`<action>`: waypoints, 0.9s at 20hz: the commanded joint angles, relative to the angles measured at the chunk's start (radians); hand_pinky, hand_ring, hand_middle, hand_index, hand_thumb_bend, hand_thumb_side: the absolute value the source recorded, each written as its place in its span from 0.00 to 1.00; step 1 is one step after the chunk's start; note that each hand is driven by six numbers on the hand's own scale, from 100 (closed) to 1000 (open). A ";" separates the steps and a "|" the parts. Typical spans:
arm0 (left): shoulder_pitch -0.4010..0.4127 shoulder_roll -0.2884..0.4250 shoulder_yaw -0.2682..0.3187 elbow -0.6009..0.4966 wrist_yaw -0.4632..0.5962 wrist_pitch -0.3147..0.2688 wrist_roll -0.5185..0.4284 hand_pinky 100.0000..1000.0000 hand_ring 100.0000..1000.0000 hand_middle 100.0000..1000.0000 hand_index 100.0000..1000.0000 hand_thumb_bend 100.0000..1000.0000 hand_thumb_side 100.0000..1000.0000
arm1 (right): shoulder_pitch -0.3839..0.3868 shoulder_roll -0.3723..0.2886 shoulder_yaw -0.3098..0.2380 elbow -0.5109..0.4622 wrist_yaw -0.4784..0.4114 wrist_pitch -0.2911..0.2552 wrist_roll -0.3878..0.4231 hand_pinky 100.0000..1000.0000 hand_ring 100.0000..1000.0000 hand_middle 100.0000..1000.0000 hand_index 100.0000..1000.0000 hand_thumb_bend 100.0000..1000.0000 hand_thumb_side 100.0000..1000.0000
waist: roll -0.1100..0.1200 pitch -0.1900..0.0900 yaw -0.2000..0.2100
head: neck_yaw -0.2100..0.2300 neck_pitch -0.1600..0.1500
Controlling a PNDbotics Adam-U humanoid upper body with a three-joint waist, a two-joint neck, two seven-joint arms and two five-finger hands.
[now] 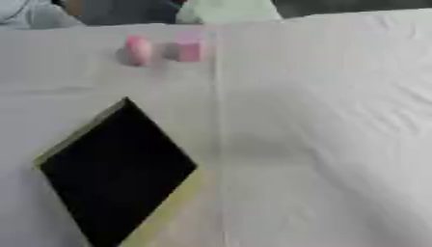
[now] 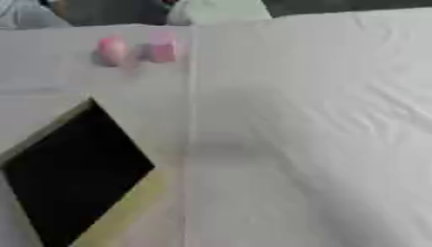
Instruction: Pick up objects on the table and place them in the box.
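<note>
From my remote station, the box point(image 1: 118, 169) sits at the near left of the white-draped bench point(image 1: 337, 120), turned corner-on like a diamond, its tan rim framing a black interior in which I can make out nothing. Two pink objects rest well beyond it near the bench's far edge: a rounded pink piece point(image 1: 137, 50) and, just beside it to the right, a pink block point(image 1: 189, 48). A cloth seam runs down the bench right of the box. Neither hand shows in either view, so I cannot report their fingers or place things relative to them.
</note>
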 commanded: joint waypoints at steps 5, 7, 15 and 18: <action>-0.134 -0.049 -0.016 0.158 -0.038 -0.040 -0.135 0.87 0.82 0.85 0.94 0.63 0.41 | -0.023 -0.036 0.005 -0.016 -0.006 -0.001 0.017 0.75 0.71 0.63 0.76 0.22 0.97 | -0.001 -0.010 -0.005 | 0.004 -0.025; -0.156 -0.062 -0.029 0.184 -0.060 -0.053 -0.173 0.87 0.82 0.86 0.94 0.63 0.37 | -0.026 -0.037 0.007 -0.016 -0.008 -0.001 0.020 0.75 0.71 0.63 0.76 0.22 0.97 | 0.000 -0.008 -0.006 | 0.003 -0.033; -0.217 -0.106 -0.063 0.250 -0.188 -0.070 -0.316 0.86 0.84 0.86 0.93 0.63 0.27 | -0.031 -0.035 0.012 -0.016 -0.011 0.000 0.028 0.75 0.71 0.63 0.76 0.22 0.96 | 0.003 -0.007 -0.010 | 0.001 -0.035; -0.228 -0.120 -0.068 0.263 -0.219 -0.078 -0.339 0.87 0.84 0.86 0.93 0.62 0.24 | -0.030 -0.034 0.013 -0.016 -0.012 0.001 0.029 0.75 0.71 0.63 0.76 0.22 0.96 | 0.005 -0.009 -0.010 | 0.002 -0.031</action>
